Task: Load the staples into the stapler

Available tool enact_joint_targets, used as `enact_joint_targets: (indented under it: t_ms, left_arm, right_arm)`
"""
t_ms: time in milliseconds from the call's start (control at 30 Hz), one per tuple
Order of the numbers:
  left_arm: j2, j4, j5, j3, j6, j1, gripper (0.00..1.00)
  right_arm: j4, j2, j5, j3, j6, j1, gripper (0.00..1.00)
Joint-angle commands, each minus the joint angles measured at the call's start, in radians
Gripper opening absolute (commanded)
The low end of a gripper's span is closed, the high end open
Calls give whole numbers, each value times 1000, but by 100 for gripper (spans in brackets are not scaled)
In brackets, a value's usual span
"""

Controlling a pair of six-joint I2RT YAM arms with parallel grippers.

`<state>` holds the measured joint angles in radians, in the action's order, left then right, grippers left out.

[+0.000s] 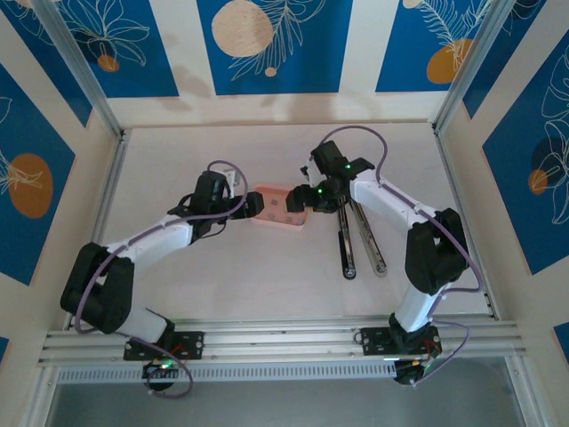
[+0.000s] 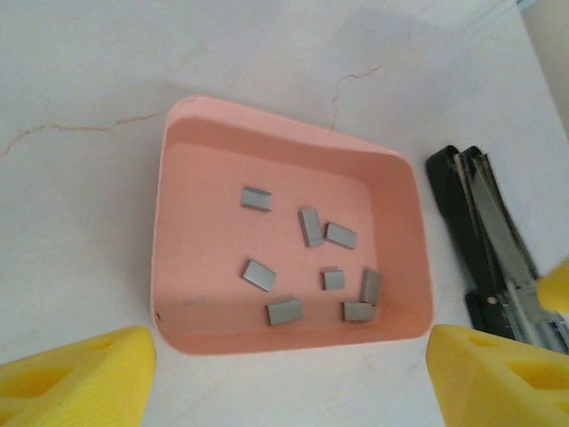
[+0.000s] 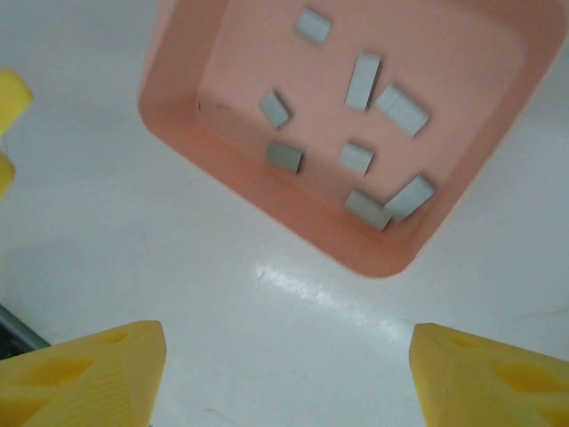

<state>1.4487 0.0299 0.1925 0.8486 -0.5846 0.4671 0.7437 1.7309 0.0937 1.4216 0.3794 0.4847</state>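
I have the pale table (image 1: 267,285) under both arms. The stapler (image 1: 348,249) lies right of centre, opened into a narrow V: a dark arm and a silvery arm joined at the far end. Both long axes run far to near, and the free ends point at the near edge, with the silvery arm splaying right. In my left wrist view the stapler (image 2: 480,231) sits just beside the right wall of the tray, apart from it.

The pink tray (image 1: 271,212) rests at mid-table between my two grippers. The left gripper (image 1: 253,205) is at its left end and the right gripper (image 1: 302,200) over its right end. Both are spread wide and grip nothing. The left gripper (image 2: 284,369) hangs by the left wall of the tray (image 2: 293,156), and the right gripper (image 3: 284,374) hangs above bare table beside a corner of the tray (image 3: 222,169).

The staples (image 2: 311,227) all lie flat on the tray floor. I count eight short grey strips, their long axes at mixed angles with no shared heading. From the right wrist the staples (image 3: 363,80) lie ahead of the yellow fingers (image 3: 80,374), well apart from them.
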Motion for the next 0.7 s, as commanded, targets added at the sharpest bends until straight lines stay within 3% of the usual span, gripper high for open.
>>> enact_joint_targets:
  t_ms: [0,133,367,667]
  left_arm:
    - [-44,14,43,-59,-141,2,79]
    - [-45,99,61,-124,-299,5,78]
    - [62,304,108,-186,-414,11,78]
    - [166,440,122,-191,-469,30,78]
  right_arm:
    - [34,57,-14,110,-134,-33,76]
    - [5,183,74,258,-228,-80,77]
    - [61,428,141,519,-311,-116,77]
    - [108,568,279,592,-334,-103,76]
